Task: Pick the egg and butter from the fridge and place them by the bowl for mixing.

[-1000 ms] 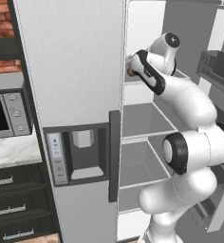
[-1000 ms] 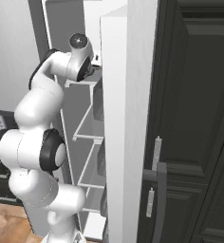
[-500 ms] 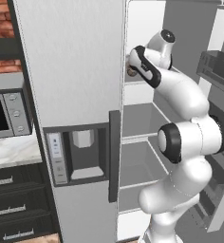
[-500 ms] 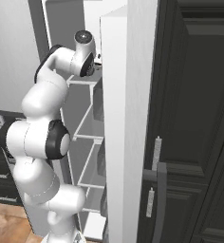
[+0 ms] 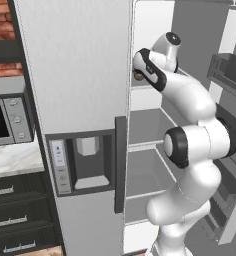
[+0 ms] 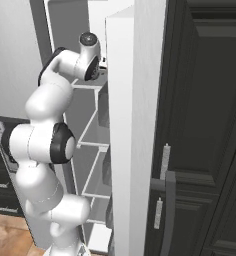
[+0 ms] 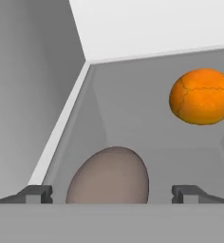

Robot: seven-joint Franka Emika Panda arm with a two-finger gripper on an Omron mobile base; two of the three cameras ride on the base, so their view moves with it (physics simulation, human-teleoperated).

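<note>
The fridge (image 5: 75, 75) stands with its left door closed and its right compartment open. The closed door carries a recessed dispenser panel and a dark vertical handle. The white arm reaches up into the open compartment at an upper shelf (image 5: 150, 80).

In the hand view, the tool (image 7: 112, 192) has its jaws set wide apart, with one dark fingertip (image 7: 35, 192) at each side of the egg (image 7: 109, 178). The fingertips do not touch the egg. The egg is pale grey-brown and lies on the grey shelf floor between the jaws. Its lower part is hidden behind the gripper's grey body, so its long axis cannot be confirmed; the rounded visible end points away from the camera, toward the back wall of the fridge.

An orange, cracked-looking round item (image 7: 201, 96) sits farther back on the same shelf, well apart from the egg.

A microwave (image 5: 5, 120) sits over a marbled surface (image 5: 15, 157) to the left of the fridge. Dark drawers lie below it. A tall dark cabinet (image 6: 205, 125) flanks the fridge on the right.
</note>
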